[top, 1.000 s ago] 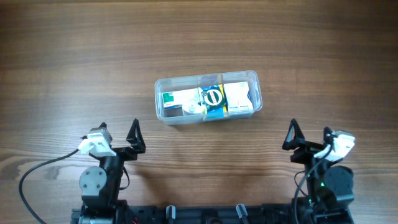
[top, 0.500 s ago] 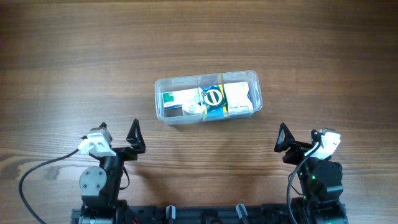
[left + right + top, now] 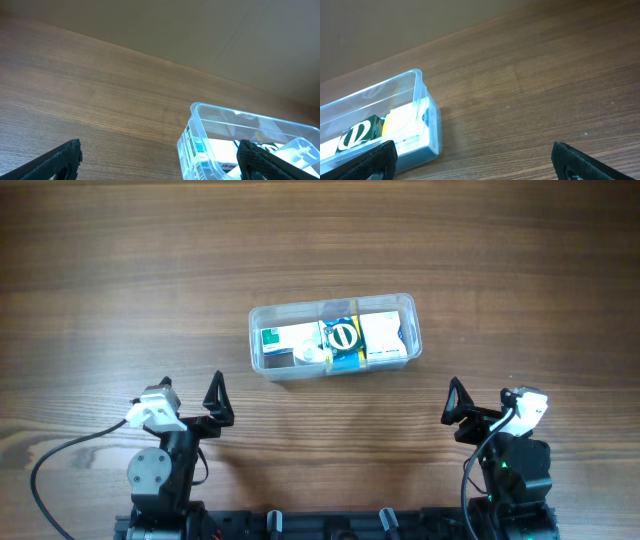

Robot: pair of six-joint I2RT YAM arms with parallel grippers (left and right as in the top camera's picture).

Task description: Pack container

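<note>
Here, both grippers are held wide open and empty.
The left gripper (image 3: 190,395) and the right gripper (image 3: 483,402) are seen low by the arm bases, fingers spread far apart, nothing gripped. Beyond and between them, well apart from both, the clear container (image 3: 256,345) is set mid-way across the wooden table (image 3: 120,270). Small boxes (image 3: 385,338) are packed inside, with a green-and-white box (image 3: 342,335) at its middle.

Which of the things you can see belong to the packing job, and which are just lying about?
Belonging to the job:
- container, clear plastic
- small boxes packed inside it
- left tool, open, near edge of table
- right tool, open, near edge of table

Not part of it:
- wooden table
- black cable by the left arm's base
</note>
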